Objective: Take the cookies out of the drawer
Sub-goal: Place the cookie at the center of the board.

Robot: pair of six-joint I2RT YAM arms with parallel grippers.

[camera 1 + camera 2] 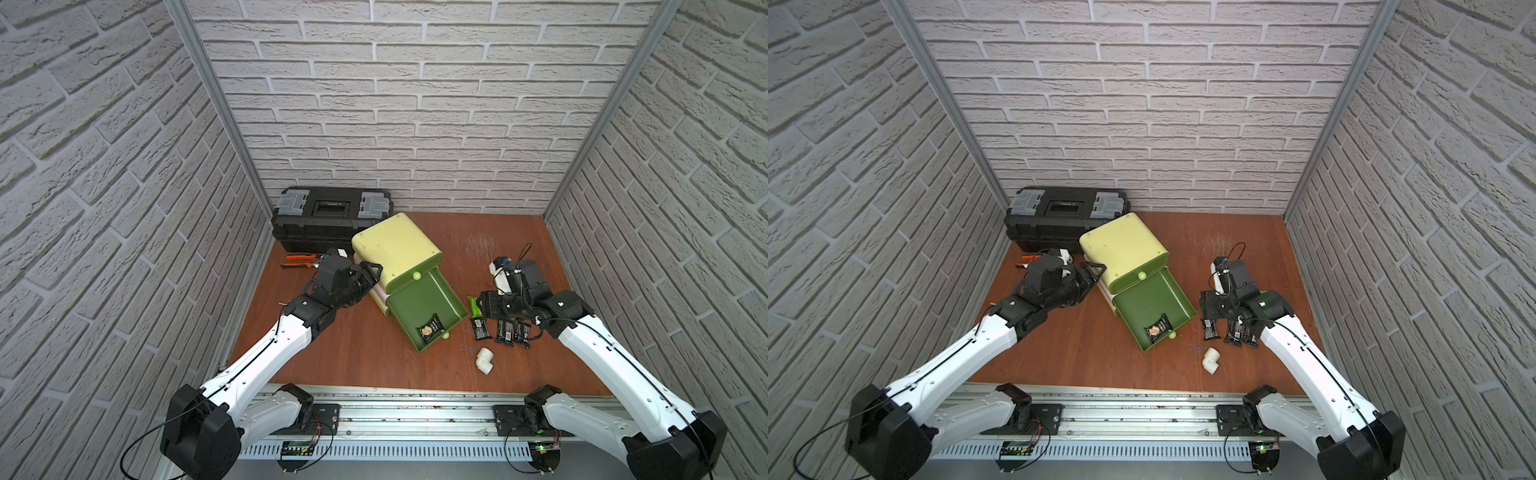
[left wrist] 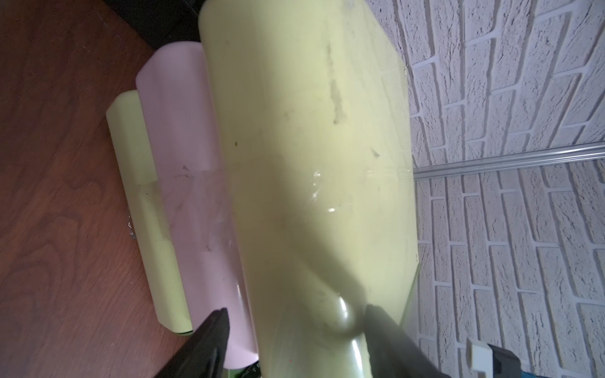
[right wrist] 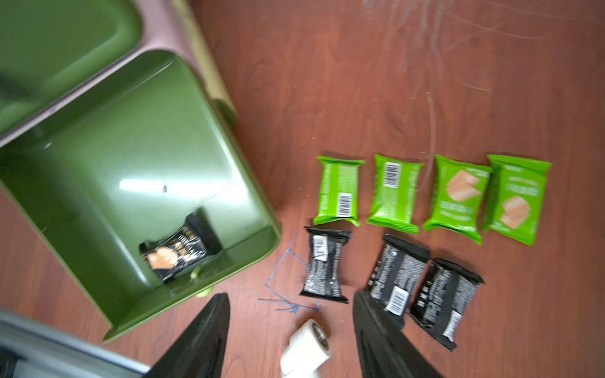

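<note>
Left pincer: was held wide open with nothing gripped; its fingers were laid against the side wall of the yellow cabinet (whether they pressed on it could not be told).
Right pincer: was spread wide and empty, pointed down at the desk between the drawer and the set-out packets.
Drawer: the green one was pulled out of the cabinet and was seen just beside the right pincer, on its left.
Cookie in drawer: one black packet lay in the drawer's front corner, near the right pincer's drawer-side finger but apart from it.
Green cookies: four were lined up on the desk ahead of the right pincer's fingertips; counted from the drawer, the third packet and the fourth packet were touching.
Black cookies: three lay in a nearer row, between the green row and the right pincer; the middle one was partly covered by a finger in the right wrist view.
Pipe elbow: white, lay on the desk below the right pincer's gap, apart from both fingers.
Blue thread: was tangled on the desk just ahead of that gap.
Toolbox: black, stood beyond the left pincer at the back wall.
Pliers: orange-handled, lay near the left pincer's wrist, on its left.
</note>
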